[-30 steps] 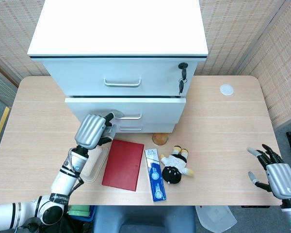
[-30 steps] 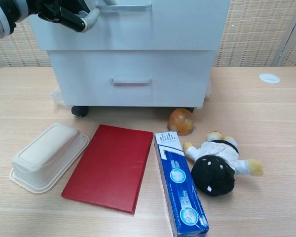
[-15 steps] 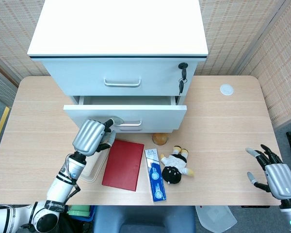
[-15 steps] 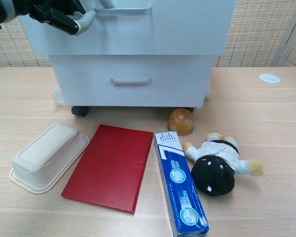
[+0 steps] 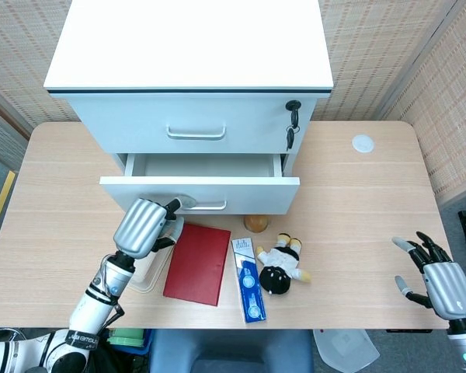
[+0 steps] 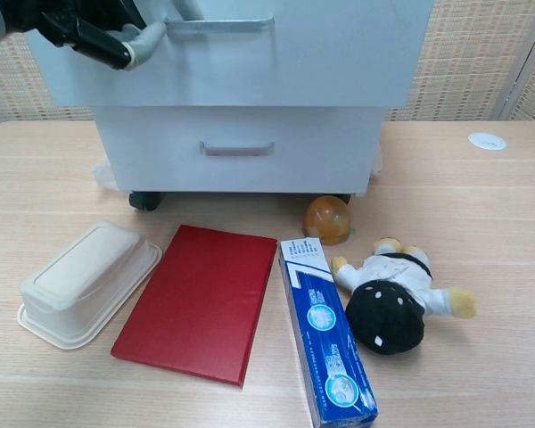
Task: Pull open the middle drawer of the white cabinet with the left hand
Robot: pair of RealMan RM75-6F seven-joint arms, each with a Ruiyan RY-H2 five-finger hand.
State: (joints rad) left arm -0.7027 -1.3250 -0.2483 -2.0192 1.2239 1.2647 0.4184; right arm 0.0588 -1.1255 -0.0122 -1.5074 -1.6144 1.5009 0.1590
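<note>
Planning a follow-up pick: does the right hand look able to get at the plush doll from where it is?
Probably yes: bare tabletop lies between the right hand and the plush doll, nothing blocking.

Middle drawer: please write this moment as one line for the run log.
middle drawer: partly open, interior looks empty | left hand: grips drawer handle | right hand: open, off table | red book: below drawer

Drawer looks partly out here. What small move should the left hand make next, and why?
Probably a little more pull toward the robot. The left hand hooks the handle of the middle drawer, which shows only a narrow strip of interior, so it likely isn't fully open.
</note>
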